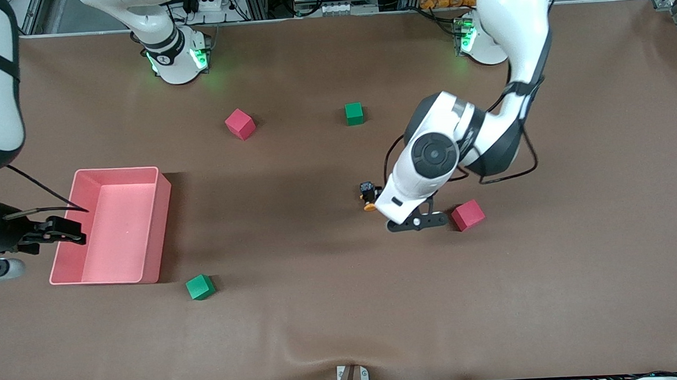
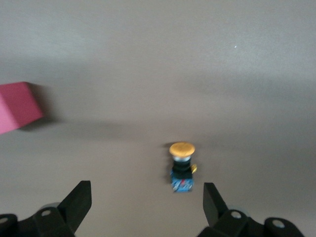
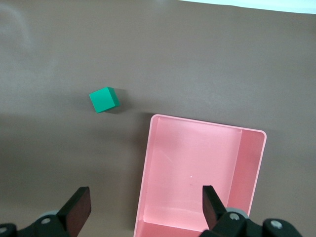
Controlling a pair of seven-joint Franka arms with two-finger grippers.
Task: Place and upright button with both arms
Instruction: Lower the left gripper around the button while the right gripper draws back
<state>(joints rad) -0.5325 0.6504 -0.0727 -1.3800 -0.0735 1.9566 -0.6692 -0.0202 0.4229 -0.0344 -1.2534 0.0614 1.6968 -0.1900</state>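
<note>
1. The button (image 1: pixel 367 196) lies on its side on the brown table (image 1: pixel 322 330), near the table's middle. Its orange cap points toward the front camera and its black body away from it.
2. In the left wrist view the button (image 2: pixel 181 168) sits on the mat between the lines of the two fingers (image 2: pixel 76 202), nearer one of them, not touching either. Nothing is gripped.
3. The left gripper (image 1: pixel 418 220) hangs well above the table, roughly over the button. Its jaws are spread wide and empty.
4. A pink cube (image 1: pixel 468 215) rests on the table, further toward the left arm's end. It shows at the edge of the left wrist view (image 2: pixel 17 107), well apart from the button.
5. The right gripper (image 1: pixel 57 231) hovers over the rim of the pink bin (image 1: pixel 155 223) at the right arm's end. Its jaws are spread and empty.
6. The bin (image 3: pixel 249 163) holds nothing visible.
7. One green cube (image 1: pixel 200 287) lies near the bin, nearer the front camera.
8. A second pink cube (image 1: pixel 240 124) and a second green cube (image 1: pixel 354 113) lie nearer the arms' bases, well apart from the button.
</note>
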